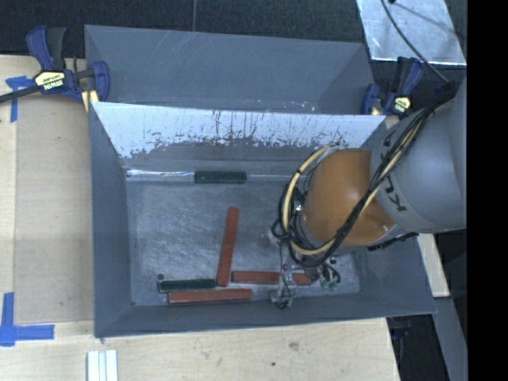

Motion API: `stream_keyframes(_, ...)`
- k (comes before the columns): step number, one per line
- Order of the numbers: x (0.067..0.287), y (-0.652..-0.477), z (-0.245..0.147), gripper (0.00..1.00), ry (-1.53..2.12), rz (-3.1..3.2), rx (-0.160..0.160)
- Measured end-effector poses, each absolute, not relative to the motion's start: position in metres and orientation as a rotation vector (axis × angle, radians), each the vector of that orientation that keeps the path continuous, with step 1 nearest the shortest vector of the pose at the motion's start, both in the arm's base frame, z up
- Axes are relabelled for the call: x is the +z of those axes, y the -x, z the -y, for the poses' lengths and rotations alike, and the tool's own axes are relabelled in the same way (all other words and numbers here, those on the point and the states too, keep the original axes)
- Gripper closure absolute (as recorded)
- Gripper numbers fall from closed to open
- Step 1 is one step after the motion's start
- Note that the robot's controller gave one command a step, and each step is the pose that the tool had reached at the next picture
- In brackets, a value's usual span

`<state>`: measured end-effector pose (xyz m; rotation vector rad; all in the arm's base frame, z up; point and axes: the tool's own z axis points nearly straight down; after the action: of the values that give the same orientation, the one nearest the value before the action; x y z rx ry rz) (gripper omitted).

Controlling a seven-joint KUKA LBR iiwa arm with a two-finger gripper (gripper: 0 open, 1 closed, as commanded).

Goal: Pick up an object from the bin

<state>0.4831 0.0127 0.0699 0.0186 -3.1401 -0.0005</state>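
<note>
End effector point(286, 290) low at short red stick point(252, 277); front green stick point(187, 285) nearby.

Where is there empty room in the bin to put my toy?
The grey metal bin's left floor is bare, between the dark green stick at the back wall and the long red-brown stick. The front is crowded: more sticks lie by the tool.

A robotics lab is shown here: a large grey industrial arm point(432, 165), fitted with an orange wrist cover point(341, 201) and looped cables point(292, 197), is hung into a grey sheet-metal bin point(107, 236). The bin's back wall point(238, 129) is seen scratched and worn, and dark carpet point(238, 2) is laid behind it.
</note>
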Motion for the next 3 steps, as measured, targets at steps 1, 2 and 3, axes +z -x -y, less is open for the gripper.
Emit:
stream_keyframes(1, 0.074, -0.486, -0.012, 1.00, -0.017, 3.147, 0.000)
stream_keyframes(2, 0.071, -0.543, -0.018, 1.00, -0.375, 3.122, 0.001)
stream_keyframes(3, 0.077, -0.546, 0.013, 1.00, -0.591, 3.091, 0.002)
